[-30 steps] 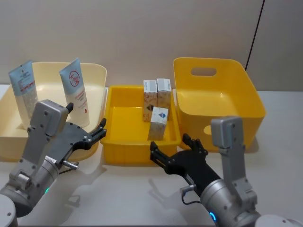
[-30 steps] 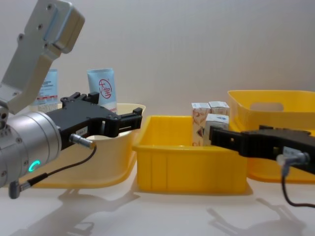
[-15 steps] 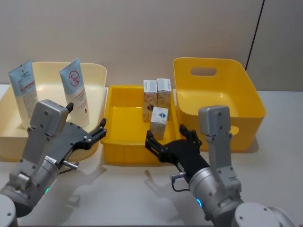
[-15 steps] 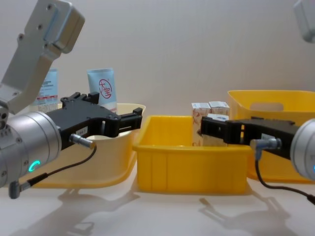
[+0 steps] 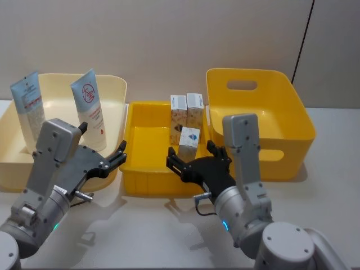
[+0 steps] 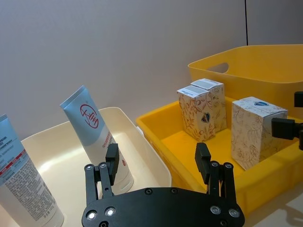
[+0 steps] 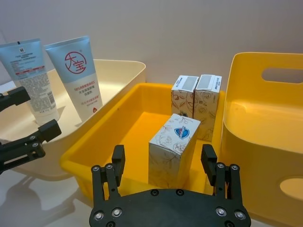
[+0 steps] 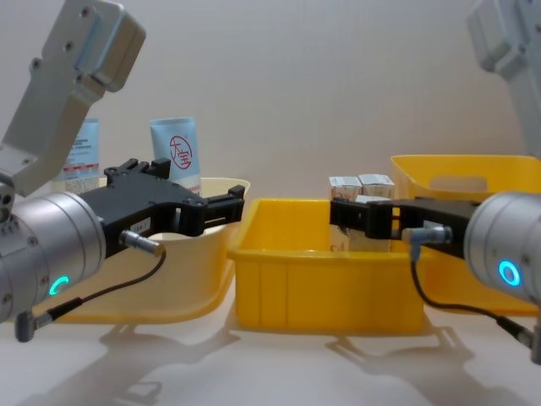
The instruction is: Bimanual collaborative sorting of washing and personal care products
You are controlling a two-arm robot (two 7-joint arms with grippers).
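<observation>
left gripper (image 6: pixel 157 153) black, silver screws (image 6: pixel 148 191) | right gripper (image 7: pixel 163 156) alike | arms (image 5: pixel 53 140) silver-grey | black cables (image 8: pixel 101 292) | cyan ring lights (image 8: pixel 508 272)

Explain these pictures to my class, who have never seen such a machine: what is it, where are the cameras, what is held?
It is a two-armed robot. One picture looks down from its head, one across from its chest, one from each wrist. Two pale blue tubes stand in the cream bin; three white cartons stand in the low yellow tray, beside a tall yellow bin. The left end effector hangs open by the cream bin. The right end effector is open, facing the front carton, holding nothing.
</observation>
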